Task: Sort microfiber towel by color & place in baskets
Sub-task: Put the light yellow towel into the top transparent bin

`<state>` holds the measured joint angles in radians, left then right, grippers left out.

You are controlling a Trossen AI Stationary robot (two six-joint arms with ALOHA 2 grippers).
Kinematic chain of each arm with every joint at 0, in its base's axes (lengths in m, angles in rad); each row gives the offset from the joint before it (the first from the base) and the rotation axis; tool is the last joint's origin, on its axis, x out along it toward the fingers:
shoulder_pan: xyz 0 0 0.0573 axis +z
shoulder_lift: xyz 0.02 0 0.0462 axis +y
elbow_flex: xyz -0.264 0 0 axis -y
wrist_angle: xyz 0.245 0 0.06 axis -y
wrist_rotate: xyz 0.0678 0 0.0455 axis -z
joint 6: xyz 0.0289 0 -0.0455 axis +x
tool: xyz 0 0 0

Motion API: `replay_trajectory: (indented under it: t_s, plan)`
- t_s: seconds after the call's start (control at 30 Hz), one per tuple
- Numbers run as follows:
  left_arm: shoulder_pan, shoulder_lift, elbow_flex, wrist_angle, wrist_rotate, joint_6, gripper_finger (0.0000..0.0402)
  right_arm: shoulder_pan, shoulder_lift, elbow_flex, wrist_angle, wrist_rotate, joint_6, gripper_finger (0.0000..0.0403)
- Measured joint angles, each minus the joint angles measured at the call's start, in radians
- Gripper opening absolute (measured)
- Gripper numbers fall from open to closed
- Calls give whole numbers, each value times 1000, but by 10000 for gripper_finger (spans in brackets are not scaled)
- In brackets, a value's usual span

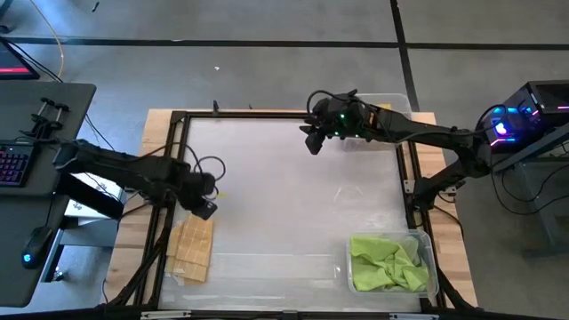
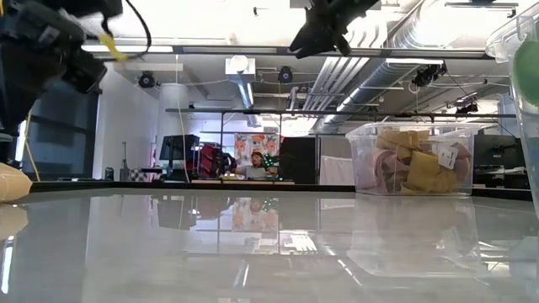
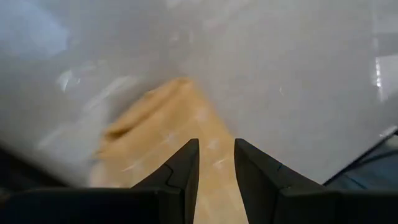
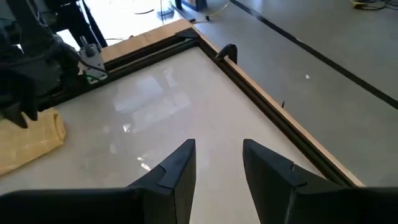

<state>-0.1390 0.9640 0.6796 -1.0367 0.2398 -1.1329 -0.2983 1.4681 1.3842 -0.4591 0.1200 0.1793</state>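
Note:
A tan towel [image 1: 194,249] lies flat at the table's left near edge, just inside the frame; it also shows in the left wrist view [image 3: 155,137] and the right wrist view [image 4: 25,140]. My left gripper [image 1: 206,210] [image 3: 216,155] hovers open just above its far end, raised off the table [image 2: 88,67]. My right gripper [image 1: 311,144] [image 4: 219,152] is open and empty, high over the table's far side [image 2: 320,38], beside the far clear basket [image 1: 396,100] [image 2: 366,143], which holds tan towels. The near right basket [image 1: 428,240] holds green towels.
A black metal frame [image 1: 178,160] borders the glossy table top, with wooden edges outside it. Bare table surface spreads between the two arms. A desk with a keyboard [image 1: 13,164] stands left of the table. A person sits far off in the room behind [image 2: 255,162].

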Motion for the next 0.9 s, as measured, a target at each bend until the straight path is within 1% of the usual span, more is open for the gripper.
replay_trajectory:
  t_s: [0.1,0.17,0.23,0.33,0.53,0.63,0.7,0.77,0.83,0.9]
  plan:
    - [-109,18,0,72,-42,-53,90,-5,0,0,0,-24,-26,128]
    - [-164,44,0,77,-47,-140,93,-9,0,0,-1,-25,-30,128]
    - [-211,79,0,79,-45,-213,103,-9,0,0,-1,-25,-31,128]
    - [-273,137,0,122,-44,-262,128,-9,0,0,-2,-26,-33,128]
    - [-337,301,0,161,-43,-375,188,-9,0,0,-24,-27,-83,128]
    - [-356,384,0,172,-33,-402,200,-9,0,0,-34,-27,-83,128]
    - [-362,435,0,199,-30,-388,198,-9,0,0,-38,-27,-83,128]
    - [-362,478,3,225,-23,-359,186,-9,0,0,-41,-39,-83,128]
    - [-361,517,6,249,-11,-328,164,-9,0,0,-48,-68,-83,128]
    - [-362,548,11,268,4,-294,132,-9,0,0,-61,-104,-75,128]
